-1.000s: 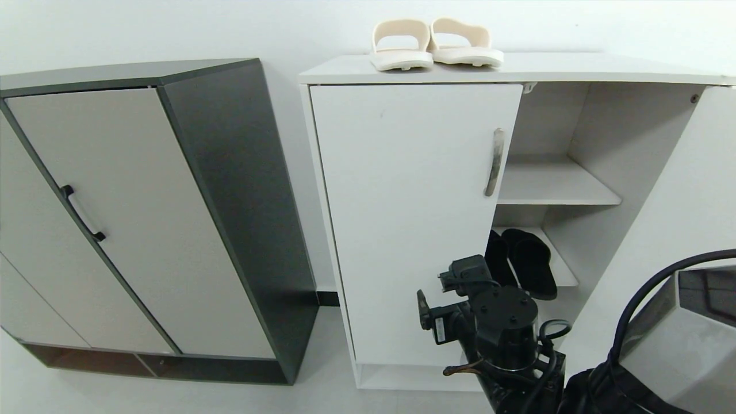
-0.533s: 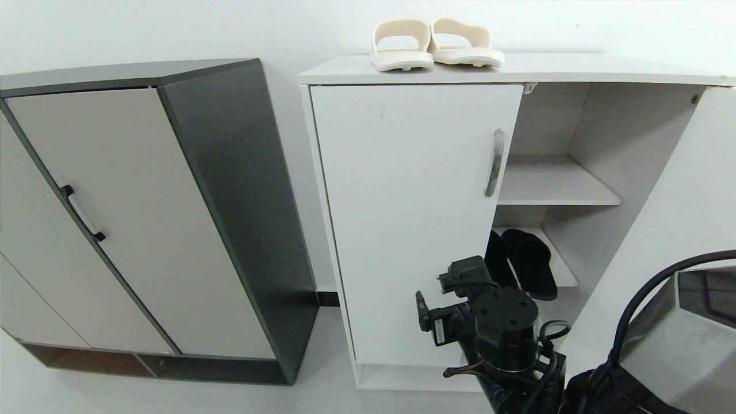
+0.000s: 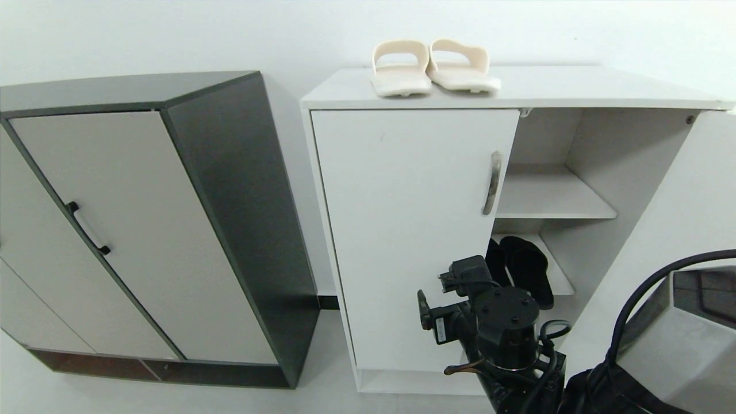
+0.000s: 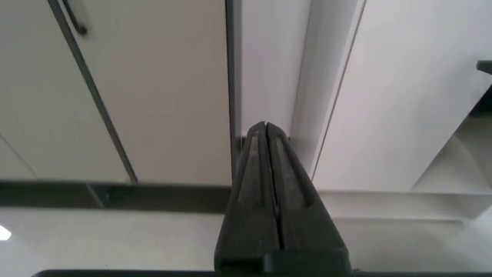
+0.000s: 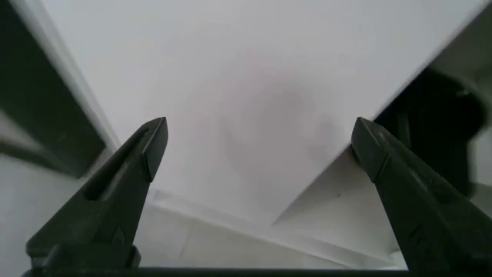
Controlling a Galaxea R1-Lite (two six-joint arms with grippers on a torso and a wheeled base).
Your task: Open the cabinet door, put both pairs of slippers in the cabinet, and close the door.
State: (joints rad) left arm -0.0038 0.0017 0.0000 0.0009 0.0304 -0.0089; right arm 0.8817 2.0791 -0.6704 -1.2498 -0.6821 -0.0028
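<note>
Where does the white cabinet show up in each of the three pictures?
Head view: white cabinet centre-right, cream slippers on top.
Left wrist view: white cabinet beyond the shut left pincer, beside the grey cabinet.
Right wrist view: its shut door, behind the open right pincer.
Shared landmark: the grey cabinet beside it.

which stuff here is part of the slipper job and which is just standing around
Job:
white cabinet
its open door
cream slippers, on the cabinet's top
black slippers, on the lower shelf inside

Just standing around:
dark grey cabinet, beside it, door shut
</note>
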